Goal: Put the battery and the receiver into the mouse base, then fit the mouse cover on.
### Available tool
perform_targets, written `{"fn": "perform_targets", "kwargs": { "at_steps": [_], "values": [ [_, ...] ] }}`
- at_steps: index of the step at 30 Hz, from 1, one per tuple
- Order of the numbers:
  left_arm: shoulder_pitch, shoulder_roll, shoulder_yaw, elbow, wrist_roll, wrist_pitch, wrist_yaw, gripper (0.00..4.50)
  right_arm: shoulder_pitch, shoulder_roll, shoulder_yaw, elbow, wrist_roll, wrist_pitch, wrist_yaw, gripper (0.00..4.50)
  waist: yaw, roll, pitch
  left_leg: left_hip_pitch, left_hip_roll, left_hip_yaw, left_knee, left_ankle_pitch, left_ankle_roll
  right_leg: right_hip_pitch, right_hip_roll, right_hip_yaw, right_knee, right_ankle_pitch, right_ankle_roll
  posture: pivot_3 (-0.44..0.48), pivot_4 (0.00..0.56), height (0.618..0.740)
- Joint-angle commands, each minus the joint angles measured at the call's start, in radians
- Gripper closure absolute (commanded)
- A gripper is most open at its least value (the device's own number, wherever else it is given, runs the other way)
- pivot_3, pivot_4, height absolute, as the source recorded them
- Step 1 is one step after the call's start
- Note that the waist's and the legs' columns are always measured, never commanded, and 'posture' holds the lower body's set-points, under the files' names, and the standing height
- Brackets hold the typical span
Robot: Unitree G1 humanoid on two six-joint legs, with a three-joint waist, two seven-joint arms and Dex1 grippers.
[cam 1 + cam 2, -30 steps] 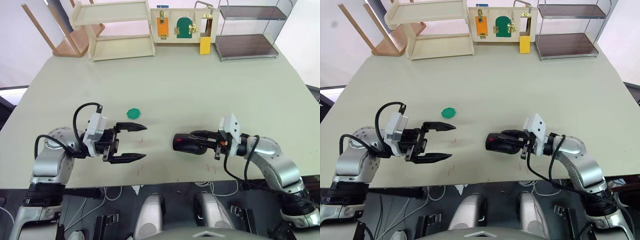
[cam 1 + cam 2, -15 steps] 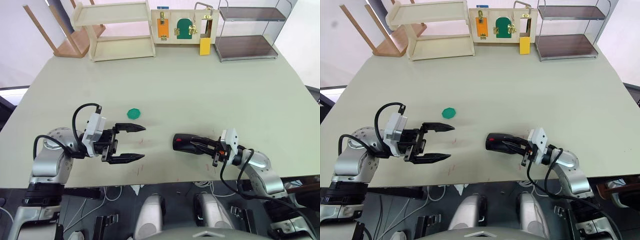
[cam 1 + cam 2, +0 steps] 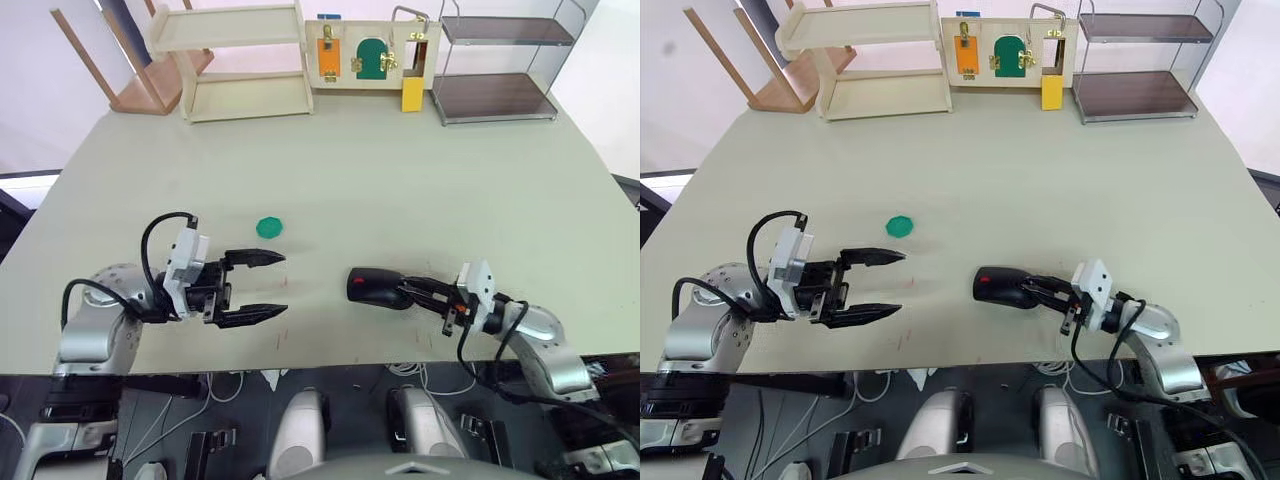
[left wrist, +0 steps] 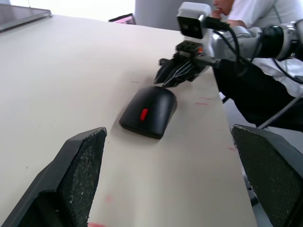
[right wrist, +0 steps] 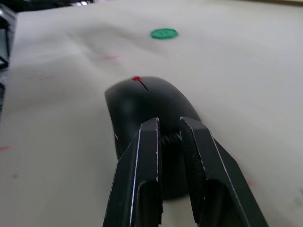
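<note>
A black mouse [image 3: 368, 288] lies closed on the table near the front edge. Its smooth mouse cover [image 4: 150, 108] is on top, with a red wheel [image 4: 143, 114] showing at the front. The mouse base under it is hidden, and so are the battery and the receiver. My right gripper [image 3: 408, 291] is shut and lies low on the table. Its fingertips [image 5: 151, 126] are at the mouse's rear end, touching it or just short of it. My left gripper [image 3: 283, 284] stands wide open and holds nothing, a hand's width to the left of the mouse.
A green disc [image 3: 268, 227] lies behind my left gripper. A wooden shelf [image 3: 240, 55], a latch board [image 3: 370, 50] and a metal rack [image 3: 500, 60] line the table's far edge. A person in white [image 4: 246, 14] is by my right arm.
My right gripper has drawn back to the right, off the mouse, and now sits behind its rear end. The mouse and the left gripper have stayed put.
</note>
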Motion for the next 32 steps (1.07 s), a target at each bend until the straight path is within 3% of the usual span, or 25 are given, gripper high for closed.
{"fn": "perform_targets", "kwargs": {
  "at_steps": [1, 10, 17, 20, 25, 32],
  "values": [
    [0.049, 0.000, 0.055, -0.038, 0.005, 0.030, 0.092, 0.00, 0.055, -0.047, -0.088, -0.080, 0.041, 0.018, -0.015, 3.79, 0.000, 0.000, 0.000, 0.000, 0.000, 0.000, 0.000, 0.000, 0.000, 0.000, 0.000, 0.000, 0.000, 0.000, 0.000, 0.000, 0.150, 0.740],
    [0.192, -0.044, 0.123, -0.048, 0.105, 0.047, 0.356, 0.00, 0.221, -0.136, -0.263, -0.048, 0.072, 0.004, -0.010, 3.79, 0.002, 0.000, 0.000, 0.000, 0.000, 0.000, 0.000, 0.000, 0.000, 0.000, -0.001, 0.000, 0.000, -0.001, 0.000, 0.000, 0.150, 0.740],
    [0.253, -0.069, 0.159, -0.063, 0.142, 0.010, 0.457, 0.00, 0.266, -0.169, -0.360, 0.033, 0.112, -0.011, 0.030, 3.79, 0.002, 0.000, 0.000, 0.000, -0.001, 0.002, 0.000, 0.000, 0.000, 0.000, -0.001, 0.001, -0.001, -0.001, 0.000, 0.000, 0.150, 0.740],
    [0.289, -0.067, 0.181, -0.057, 0.158, -0.019, 0.470, 0.00, 0.258, -0.171, -0.392, 0.048, 0.146, -0.026, 0.066, 2.55, 0.000, 0.000, 0.000, 0.000, -0.001, 0.002, 0.000, 0.000, 0.000, 0.000, -0.001, 0.002, -0.001, -0.001, -0.001, 0.000, 0.150, 0.740],
    [0.344, -0.060, 0.206, -0.036, 0.197, -0.066, 0.479, 0.00, 0.242, -0.187, -0.429, 0.132, 0.167, -0.069, 0.138, 0.05, 0.001, 0.000, 0.000, 0.001, -0.001, 0.003, 0.000, 0.000, 0.000, 0.000, -0.001, 0.002, -0.001, -0.001, -0.001, 0.000, 0.150, 0.740],
    [0.373, -0.083, 0.216, -0.045, 0.201, -0.089, 0.493, 0.00, 0.226, -0.192, -0.453, 0.211, 0.173, -0.091, 0.189, 0.05, 0.004, 0.000, 0.000, 0.001, -0.001, 0.003, 0.000, 0.000, 0.000, 0.000, -0.002, 0.003, -0.001, -0.001, -0.001, 0.000, 0.150, 0.740]
  ]
}}
